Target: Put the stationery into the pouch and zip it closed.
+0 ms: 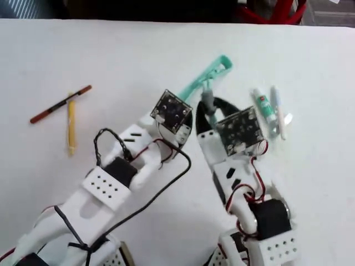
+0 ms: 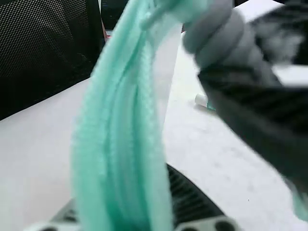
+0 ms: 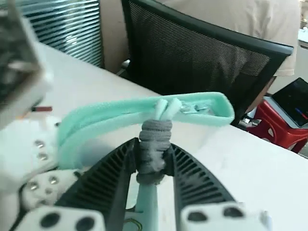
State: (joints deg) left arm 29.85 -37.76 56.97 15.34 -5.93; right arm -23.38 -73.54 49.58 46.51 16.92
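Pouch [image 1: 208, 75] in left end effector [image 1: 187, 97] (right end effector [image 3: 154, 149] pinches pull [image 3: 155, 131]).

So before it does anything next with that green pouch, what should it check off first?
1. Left gripper holds the pouch: ok.
2. Right gripper is clamped on the zipper pull: ok.
3. Stationery inside the pouch: not ok. The red pen, yellow pen, tube and white pen lie on the table.
4. Pouch mouth open enough for loading: cannot tell.
5. The two arms clear of each other: cannot tell, they are very close.
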